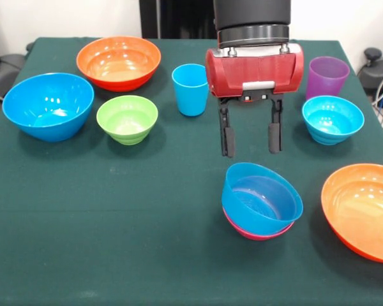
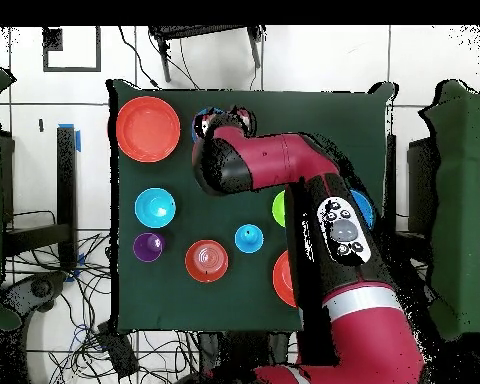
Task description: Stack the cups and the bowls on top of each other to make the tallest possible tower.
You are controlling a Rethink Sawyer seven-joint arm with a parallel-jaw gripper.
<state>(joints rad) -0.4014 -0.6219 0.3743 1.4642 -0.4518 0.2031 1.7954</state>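
Note:
My gripper (image 1: 250,137) hangs open and empty just above and behind the tower (image 1: 262,199), which is a blue bowl nested in a pink bowl (image 1: 255,233). A light blue cup (image 1: 191,89) stands left of the gripper and a purple cup (image 1: 327,76) right of it. Loose bowls lie around: an orange bowl (image 1: 119,62), a large blue bowl (image 1: 48,105), a green bowl (image 1: 127,118), a cyan bowl (image 1: 332,118) and another orange bowl (image 1: 364,210). From overhead the arm's end (image 2: 224,160) covers the gripper, and the tower (image 2: 206,120) only peeks out.
In the overhead view a small red-orange bowl (image 2: 206,260) sits between the purple cup (image 2: 148,246) and the light blue cup (image 2: 248,238); the gripper's body hides it in the front view. The green tablecloth (image 1: 115,217) covers the table, and the right orange bowl lies by its edge.

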